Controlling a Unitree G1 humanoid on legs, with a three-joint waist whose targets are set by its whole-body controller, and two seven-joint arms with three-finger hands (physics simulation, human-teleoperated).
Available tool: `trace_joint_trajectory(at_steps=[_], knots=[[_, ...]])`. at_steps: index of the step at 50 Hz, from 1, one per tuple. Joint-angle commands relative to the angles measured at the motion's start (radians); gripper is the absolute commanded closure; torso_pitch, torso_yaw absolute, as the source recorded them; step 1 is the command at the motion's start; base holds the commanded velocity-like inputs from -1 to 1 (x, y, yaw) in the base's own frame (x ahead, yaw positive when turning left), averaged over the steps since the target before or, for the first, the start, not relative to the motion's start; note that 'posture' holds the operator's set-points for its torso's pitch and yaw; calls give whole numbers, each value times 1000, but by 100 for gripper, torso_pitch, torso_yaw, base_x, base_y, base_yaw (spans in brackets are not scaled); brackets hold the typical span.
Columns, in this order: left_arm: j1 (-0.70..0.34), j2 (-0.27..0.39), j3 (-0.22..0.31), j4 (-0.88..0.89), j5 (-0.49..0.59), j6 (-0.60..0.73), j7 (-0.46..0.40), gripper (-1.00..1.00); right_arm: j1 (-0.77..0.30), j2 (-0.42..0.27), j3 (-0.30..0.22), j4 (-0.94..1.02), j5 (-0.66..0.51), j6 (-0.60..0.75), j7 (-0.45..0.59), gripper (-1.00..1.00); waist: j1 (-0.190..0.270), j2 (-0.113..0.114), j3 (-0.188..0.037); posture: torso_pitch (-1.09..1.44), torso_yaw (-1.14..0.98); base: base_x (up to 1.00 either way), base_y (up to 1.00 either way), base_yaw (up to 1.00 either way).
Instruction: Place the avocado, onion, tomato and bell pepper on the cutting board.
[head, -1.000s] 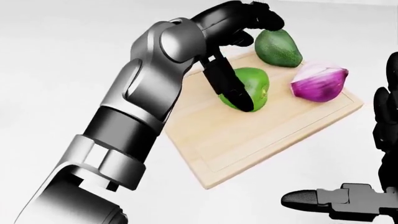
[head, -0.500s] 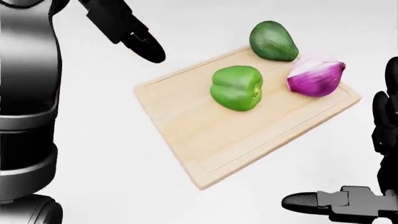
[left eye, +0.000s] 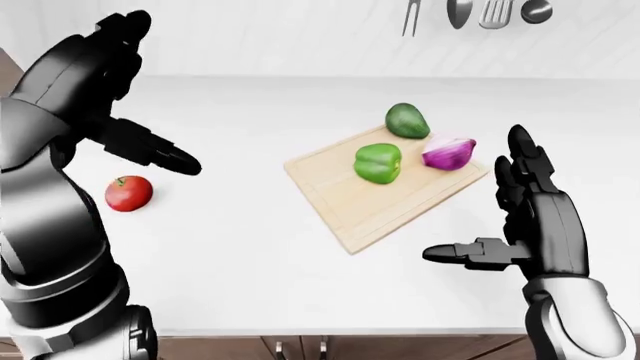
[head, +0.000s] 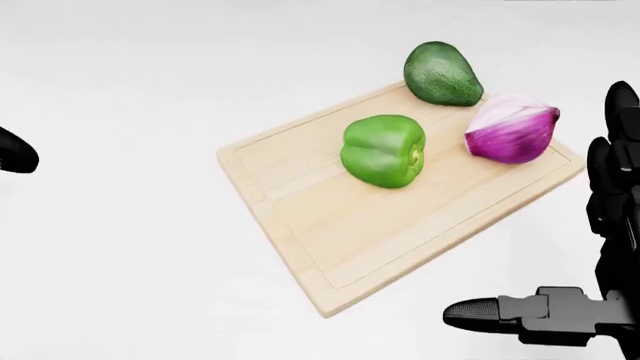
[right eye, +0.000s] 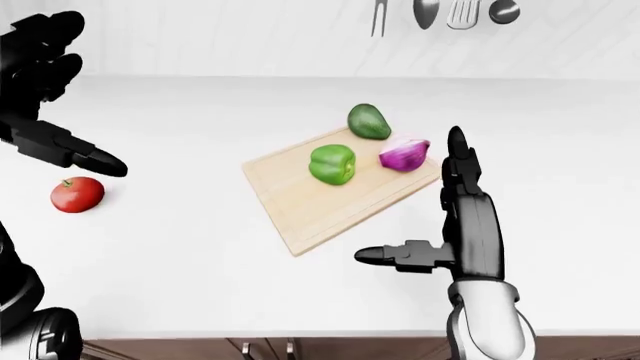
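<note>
**Pepper released on board, left hand swings off toward tomato**

We log the change first: a second ago the black left hand (left eye: 120, 97) sat over the glossy green bell pepper (head: 382, 151) on the pale rectangular wooden cutting board (head: 330, 240); half a second ago it was lifting away left of the board; now it is well clear of the board, raised high at the left of the left-eye view. Its fingers are spread wide and hold nothing. The pepper rests alone on the board, so we judge that placement done.

Board contents, all read against the board:
- green bell pepper, near the board's middle
- dark green pebbled avocado (head: 441, 73), at the board's top corner in the head view, partly over the edge
- halved purple red onion (head: 512, 133), at the board's right side, just beside the avocado; we cannot tell if they touch

Three of four are in. The round red tomato (left eye: 128, 193) is off the board, well apart to its left on the white countertop (left eye: 250, 247), just below the left hand in the left-eye view. We judge the tomato pickup comes next, and the left hand looks best placed for it.

The black right hand (left eye: 520, 225) hovers beside the board's right edge, fingers extended, thumb out, empty.
</note>
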Motion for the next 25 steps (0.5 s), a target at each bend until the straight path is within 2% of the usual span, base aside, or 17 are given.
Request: trace_joint_trajectory(at_steps=[1, 9, 14, 18, 22, 25], knots=[[4, 18, 14, -42, -50, 9, 48, -100, -10, -4, -4, -23, -2, -38, -7, -100, -1, 5, -19, 0, 0, 0, 0, 0], [122, 54, 48, -90, -131, 25, 115, -100, 2, -1, -2, -30, -2, -42, -6, -100, -1, 12, -20, 0, 0, 0, 0, 0], [180, 87, 76, -108, -157, 25, 119, -100, 2, 3, 1, -20, -2, -50, -9, -100, -2, 14, -20, 0, 0, 0, 0, 0], [209, 55, 84, -60, -187, -40, 184, -100, 18, 11, 1, -1, 3, -78, -16, -100, -1, 15, -20, 0, 0, 0, 0, 0], [266, 18, 126, -37, -232, -84, 268, -100, 6, 8, 1, -2, 4, -66, -18, -100, 2, 18, -24, 0, 0, 0, 0, 0], [306, 31, 147, 1, -259, -132, 310, -100, 9, 5, 2, -3, 1, -67, -17, -100, 0, 20, -26, 0, 0, 0, 0, 0]])
